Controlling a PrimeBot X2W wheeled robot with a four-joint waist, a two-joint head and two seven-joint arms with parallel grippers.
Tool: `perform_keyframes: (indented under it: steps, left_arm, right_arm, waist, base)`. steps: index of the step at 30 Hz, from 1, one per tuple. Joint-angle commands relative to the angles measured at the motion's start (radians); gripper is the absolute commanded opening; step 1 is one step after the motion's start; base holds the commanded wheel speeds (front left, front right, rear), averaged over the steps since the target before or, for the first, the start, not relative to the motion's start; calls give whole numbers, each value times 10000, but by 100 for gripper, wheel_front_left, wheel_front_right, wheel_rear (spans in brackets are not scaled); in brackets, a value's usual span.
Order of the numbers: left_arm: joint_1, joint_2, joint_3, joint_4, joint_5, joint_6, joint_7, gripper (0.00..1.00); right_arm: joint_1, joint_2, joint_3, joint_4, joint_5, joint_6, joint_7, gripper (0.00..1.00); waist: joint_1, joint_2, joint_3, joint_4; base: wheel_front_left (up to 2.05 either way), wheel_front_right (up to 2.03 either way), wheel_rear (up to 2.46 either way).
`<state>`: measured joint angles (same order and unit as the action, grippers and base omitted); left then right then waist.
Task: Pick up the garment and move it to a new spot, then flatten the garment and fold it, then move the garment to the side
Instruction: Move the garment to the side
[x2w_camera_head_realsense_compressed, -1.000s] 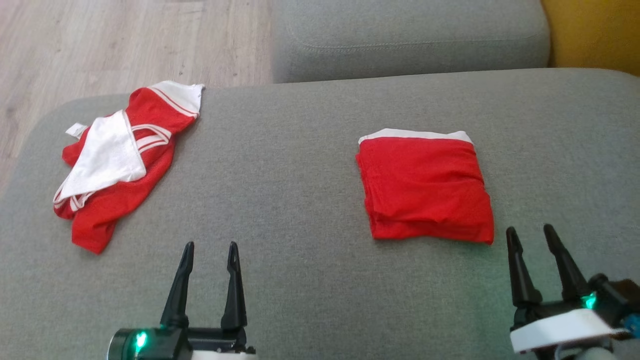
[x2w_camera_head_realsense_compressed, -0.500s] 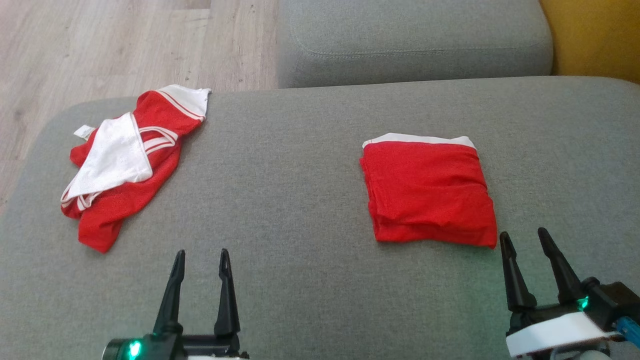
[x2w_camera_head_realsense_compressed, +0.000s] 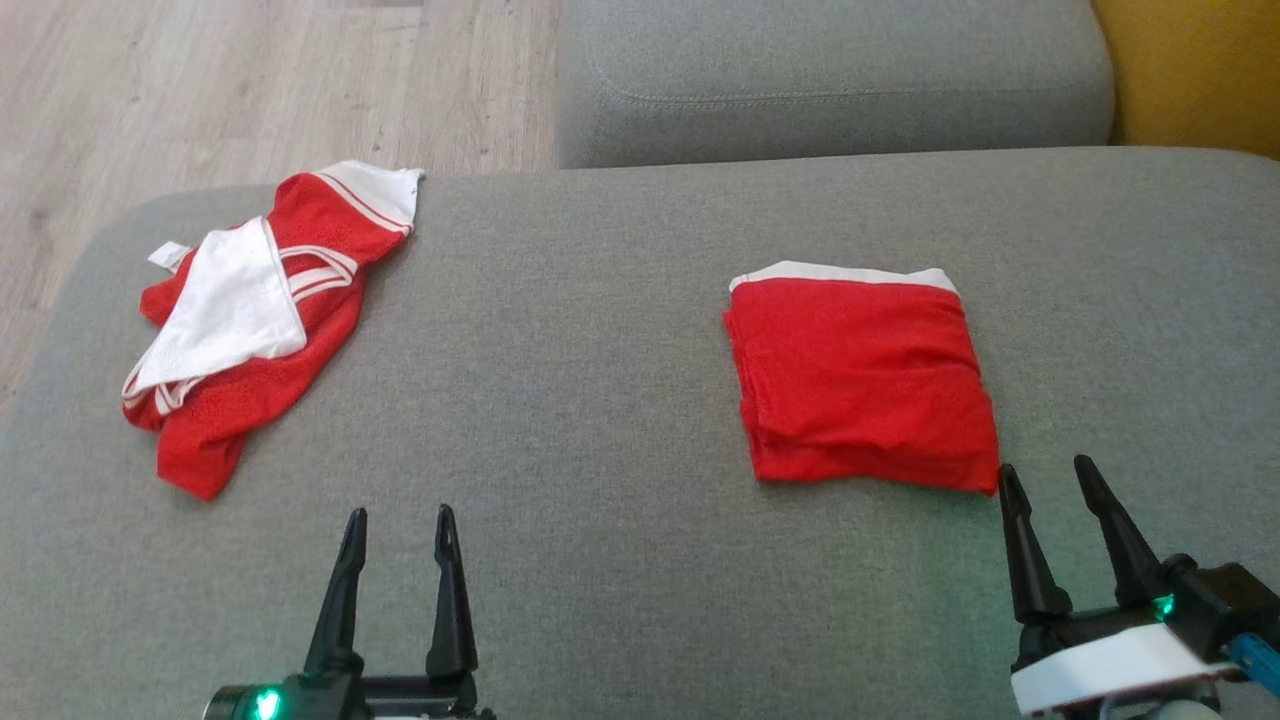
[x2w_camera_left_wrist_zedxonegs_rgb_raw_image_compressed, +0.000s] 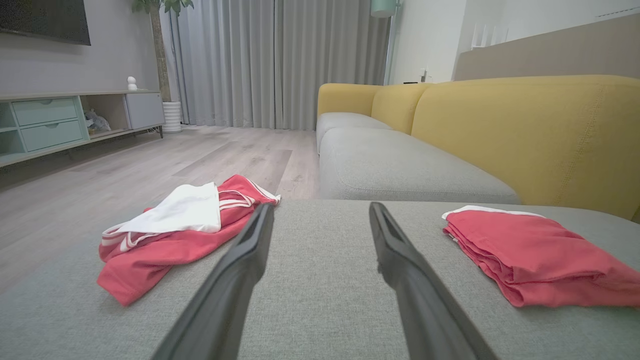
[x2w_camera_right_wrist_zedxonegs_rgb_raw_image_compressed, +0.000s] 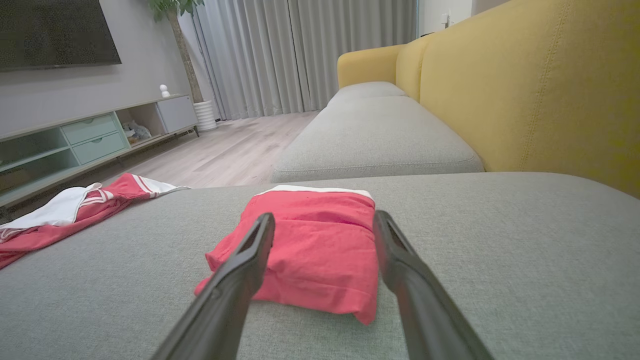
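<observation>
A crumpled red and white garment (x2w_camera_head_realsense_compressed: 245, 325) lies at the far left of the grey sofa cushion (x2w_camera_head_realsense_compressed: 580, 350); it also shows in the left wrist view (x2w_camera_left_wrist_zedxonegs_rgb_raw_image_compressed: 175, 230). A second red garment (x2w_camera_head_realsense_compressed: 860, 385), folded into a square with a white edge at the back, lies right of centre. My left gripper (x2w_camera_head_realsense_compressed: 400, 513) is open near the front edge, apart from both, its fingers (x2w_camera_left_wrist_zedxonegs_rgb_raw_image_compressed: 240, 265) empty. My right gripper (x2w_camera_head_realsense_compressed: 1044, 467) is open, just at the folded garment's near right corner. In the right wrist view the folded garment (x2w_camera_right_wrist_zedxonegs_rgb_raw_image_compressed: 320, 240) lies straight ahead of the open gripper (x2w_camera_right_wrist_zedxonegs_rgb_raw_image_compressed: 324, 215).
Another grey seat cushion (x2w_camera_head_realsense_compressed: 830, 75) adjoins the far edge, with a yellow backrest (x2w_camera_head_realsense_compressed: 1190, 70) to the right. Wooden floor (x2w_camera_head_realsense_compressed: 220, 90) lies beyond the cushion's left edge. A low TV cabinet (x2w_camera_left_wrist_zedxonegs_rgb_raw_image_compressed: 60, 122) and curtains (x2w_camera_left_wrist_zedxonegs_rgb_raw_image_compressed: 270, 60) stand across the room.
The head view has shifted slightly. Both grippers sit a little lower in it, still open. Neither garment has changed shape or place on the cushion.
</observation>
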<state>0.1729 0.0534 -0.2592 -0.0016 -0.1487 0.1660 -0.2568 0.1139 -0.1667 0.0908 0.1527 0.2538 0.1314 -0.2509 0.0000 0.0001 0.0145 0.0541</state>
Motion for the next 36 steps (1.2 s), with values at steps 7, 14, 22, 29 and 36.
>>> perform_keyframes:
  steps: [7, 14, 22, 29, 36]
  left_arm:
    - [-594, -32, 208, -494, -357, -187, -49, 100]
    - [-1173, -32, 82, -716, -525, -148, -49, 100]
    - [-1851, -32, -321, -638, -324, -79, -49, 100]
    - [-2200, -32, -498, -565, -365, 76, -49, 100]
    - [-2467, -32, -439, -604, -171, -2, -49, 100]
  right_arm:
    - [-651, -288, 87, -238, -82, -7, -108, 100]
    - [-1887, -700, -70, 978, 306, -7, -66, 100]
    - [-3979, -1539, 7, 2492, 1142, -7, 1478, 100]
    - [-4542, -1984, 1043, 3083, 2330, -7, 2767, 0]
    - [-4874, -2978, 909, 2732, 2300, -7, 2623, 0]
  waist:
    - [0, -1, 629, 218]
    - [0, -1, 1652, 481]
    - [0, -1, 2733, 612]
    - [0, -1, 3168, 527]
    - [0, -1, 3752, -426]
  base:
    - [0, 0, 0]
    - [0, 0, 0]
    - [0, 0, 0]
    - [0, 0, 0]
    - [0, 0, 0]
